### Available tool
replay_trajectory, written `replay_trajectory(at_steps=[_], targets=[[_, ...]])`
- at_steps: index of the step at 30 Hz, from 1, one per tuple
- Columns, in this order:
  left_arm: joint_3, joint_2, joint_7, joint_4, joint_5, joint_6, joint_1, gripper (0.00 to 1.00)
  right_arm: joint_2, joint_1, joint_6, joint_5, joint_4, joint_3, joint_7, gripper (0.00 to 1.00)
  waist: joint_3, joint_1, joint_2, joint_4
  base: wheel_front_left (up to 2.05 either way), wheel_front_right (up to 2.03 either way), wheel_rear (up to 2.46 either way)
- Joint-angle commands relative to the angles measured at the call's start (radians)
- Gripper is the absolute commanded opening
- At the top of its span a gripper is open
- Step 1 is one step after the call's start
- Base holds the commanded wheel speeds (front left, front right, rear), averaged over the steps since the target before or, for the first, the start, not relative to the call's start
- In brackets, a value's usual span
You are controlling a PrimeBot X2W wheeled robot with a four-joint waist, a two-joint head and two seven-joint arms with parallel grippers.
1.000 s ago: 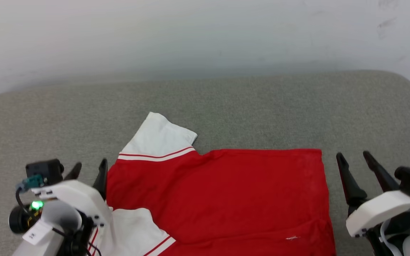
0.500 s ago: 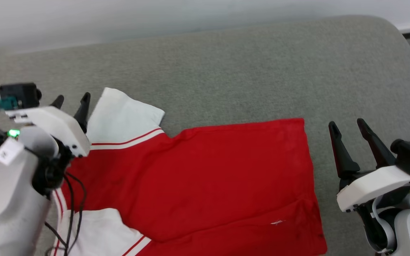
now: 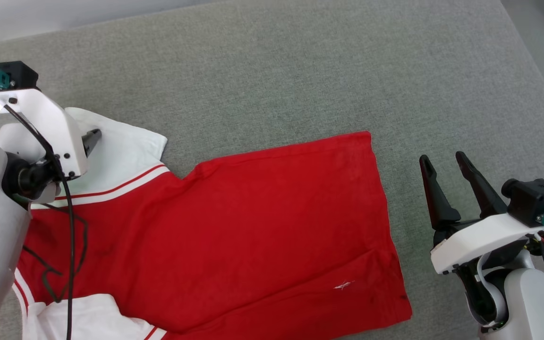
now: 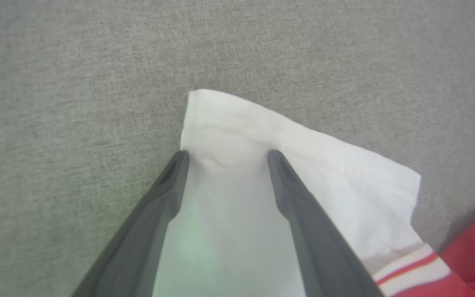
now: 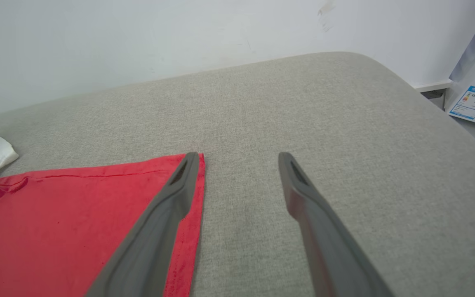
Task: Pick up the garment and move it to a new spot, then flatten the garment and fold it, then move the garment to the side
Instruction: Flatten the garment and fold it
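Garment (image 3: pixel 262 212) lies mostly flat on cushion (image 3: pixel 276 71), plain red side up. Left gripper (image 4: pixel 226 156) wide, over garment's far sleeve cuff, holding nothing. Right gripper (image 3: pixel 443 159) wide, empty, beside garment's hem. Flattening looks nearly done; fold and side move are left.

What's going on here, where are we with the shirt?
The garment, red with white sleeves, lies spread on the grey cushion, not yet folded. The left pincer is open over the end of the far sleeve, fingers astride its corner; whether they touch the cloth is unclear. The right pincer is open beside the hem edge, holding nothing.
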Motion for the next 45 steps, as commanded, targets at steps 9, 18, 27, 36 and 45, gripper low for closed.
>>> replay_trajectory(at_steps=[9, 18, 27, 36, 45], targets=[[-0.093, -0.04, 0.208, 0.084, 0.003, -0.007, -0.02, 0.0, 0.008, -0.032, -0.001, 0.029, 0.044, -0.001, -0.017, 1.0, 0.045, -0.0002, 0.0, -0.022, 0.0, 0.0, 0.0], [-0.086, -0.049, 0.157, 0.083, 0.021, 0.011, -0.079, 0.0, -0.069, -0.088, -0.001, 0.092, 0.09, 0.016, 0.059, 1.0, 0.032, -0.0002, 0.0, 0.003, 0.0, 0.0, 0.0], [-0.09, -0.082, 0.109, 0.008, 0.031, -0.003, -0.148, 0.0, -0.231, -0.202, -0.001, 0.218, 0.164, 0.134, 0.363, 1.0, 0.024, -0.0002, 0.0, 0.101, 0.0, 0.0, 0.0], [-0.1, -0.108, 0.072, -0.092, 0.043, -0.008, -0.185, 0.0, -0.311, -0.332, -0.001, 0.315, 0.255, 0.262, 0.572, 1.0, 0.071, -0.0002, 0.0, 0.199, 0.0, 0.0, 0.0], [-0.092, -0.109, 0.039, -0.149, 0.029, -0.003, -0.148, 0.0, -0.308, -0.347, 0.001, 0.411, 0.394, 0.41, 0.72, 0.16, 0.091, -0.0002, 0.0, 0.239, 0.0, 0.0, 0.0]])
